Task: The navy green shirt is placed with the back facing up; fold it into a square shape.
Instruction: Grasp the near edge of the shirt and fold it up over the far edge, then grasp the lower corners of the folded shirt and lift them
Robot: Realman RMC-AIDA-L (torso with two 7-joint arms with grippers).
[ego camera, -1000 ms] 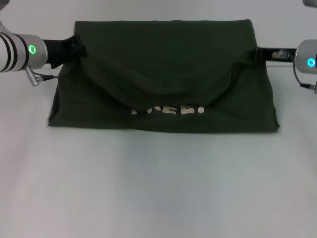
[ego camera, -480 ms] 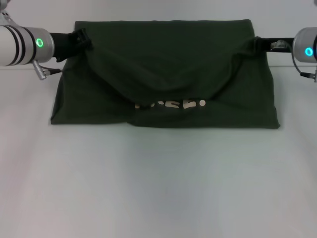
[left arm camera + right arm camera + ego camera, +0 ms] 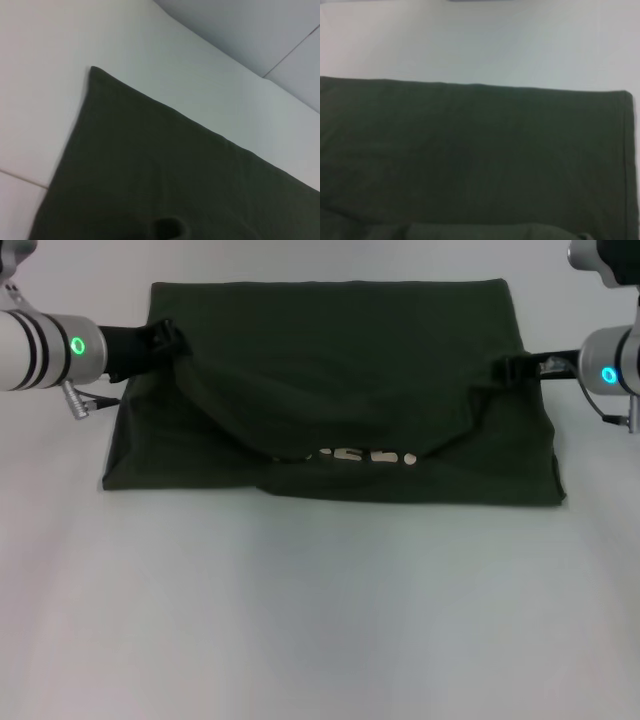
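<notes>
- Lying flat on the white table (image 3: 320, 620): the navy green shirt (image 3: 330, 340), spread across the upper half of the head view, far edge straight and near the top of the frame, near edge straight just above mid-height.
- Wide bare tabletop below the near edge, across the whole lower half; narrower bare strips at upper left and upper right, where the arms come in.
- Folded forward over the lower layer: a top flap sagging in a shallow curve toward the centre, with pale lettering (image 3: 350, 455) peeking out just under its lowest point.
- At the flap's left corner, upper left of the frame: left gripper (image 3: 165, 338), dark fingers pinched together on the cloth — fabric bunched and creased right at the tips.
- At the flap's right corner, right of the frame and slightly lower: right gripper (image 3: 508, 368), likewise clamped on a gathered fold of cloth.
- Between the two grippers: the flap hanging slack, both held corners raised a little above the flat layer.
- In both wrist views: only smooth green cloth against white table, no fingers visible — one far corner in each.
</notes>
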